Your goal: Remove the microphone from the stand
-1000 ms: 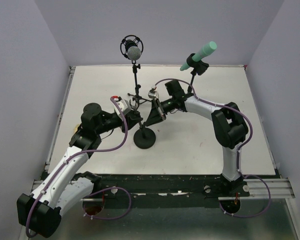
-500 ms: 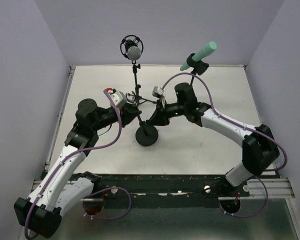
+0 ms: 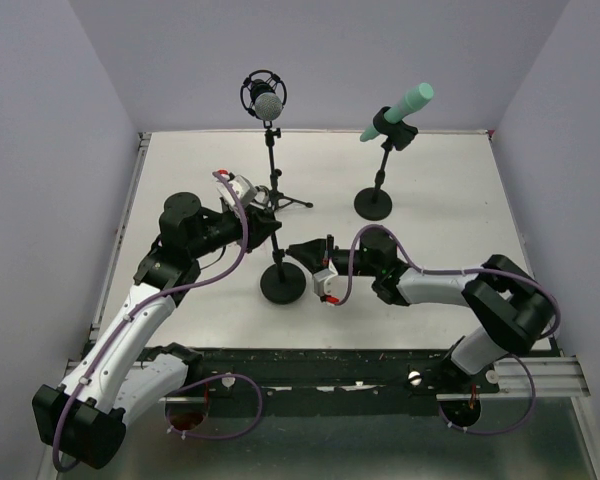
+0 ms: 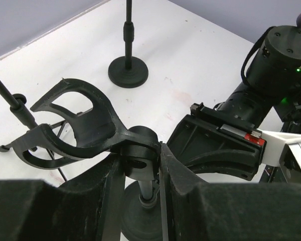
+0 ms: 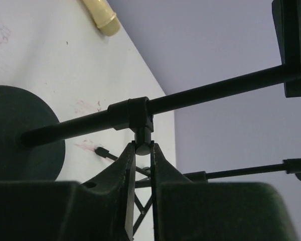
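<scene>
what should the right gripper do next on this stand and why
Probably a small twist of the right gripper to loosen the knob. It already pinches that knob under the collar on the pole, while the left gripper clamps the pivot of the empty clip, steadying it.

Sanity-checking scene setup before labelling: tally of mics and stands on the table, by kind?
Microphones: 2 (mesh-head microphone, teal microphone)
Round-base stands: 2 (teal microphone's stand, empty-clip stand)
Tripod stands: 1 (tripod stand, carrying the mesh-head microphone)
Total: 5
</scene>
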